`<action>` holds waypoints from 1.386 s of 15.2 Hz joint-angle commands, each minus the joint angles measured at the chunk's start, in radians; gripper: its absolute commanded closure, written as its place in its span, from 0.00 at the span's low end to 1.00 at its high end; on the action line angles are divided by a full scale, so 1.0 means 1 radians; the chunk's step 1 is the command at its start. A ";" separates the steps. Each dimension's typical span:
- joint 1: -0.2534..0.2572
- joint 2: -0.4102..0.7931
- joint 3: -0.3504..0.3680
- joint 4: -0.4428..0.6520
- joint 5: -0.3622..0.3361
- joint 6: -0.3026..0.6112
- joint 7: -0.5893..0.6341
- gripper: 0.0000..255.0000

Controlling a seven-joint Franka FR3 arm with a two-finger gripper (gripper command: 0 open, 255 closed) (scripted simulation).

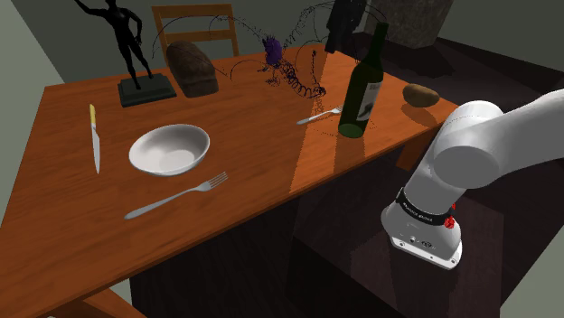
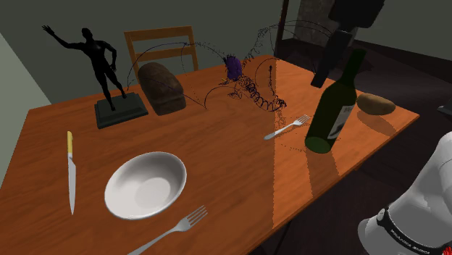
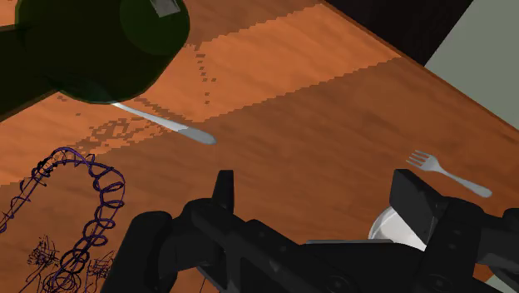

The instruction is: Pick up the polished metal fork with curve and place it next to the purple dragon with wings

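Observation:
Two silvery forks lie on the wooden table. One fork rests beside the green bottle, and its handle pokes out from under the bottle in the wrist view. The other fork lies by the white bowl. The purple wire-drawn dragon stands at the table's far side. My gripper hovers open beside the bottle's neck, higher than the nearer fork, holding nothing.
A knife lies at the shoulder view's left. A dark loaf, a black figurine and a chair line the far edge. A potato sits beyond the tall bottle.

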 commanded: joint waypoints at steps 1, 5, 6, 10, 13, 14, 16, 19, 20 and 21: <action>0.000 0.000 0.000 0.000 0.000 0.000 0.000 0.00; 0.056 0.117 0.004 -0.004 0.030 0.098 -0.082 0.00; 0.070 0.148 0.005 -0.002 0.038 0.121 -0.103 0.00; 0.126 0.273 0.013 0.016 0.071 0.205 -0.188 0.00; 0.166 0.369 0.022 0.038 0.097 0.259 -0.252 0.00; 0.179 0.401 0.025 0.047 0.106 0.275 -0.274 0.00; 0.204 0.464 0.033 0.068 0.123 0.306 -0.317 0.00; 0.240 0.559 0.049 0.104 0.147 0.345 -0.380 0.00; 0.251 0.590 0.055 0.117 0.155 0.356 -0.401 0.00; 0.262 0.620 0.061 0.131 0.162 0.367 -0.421 0.00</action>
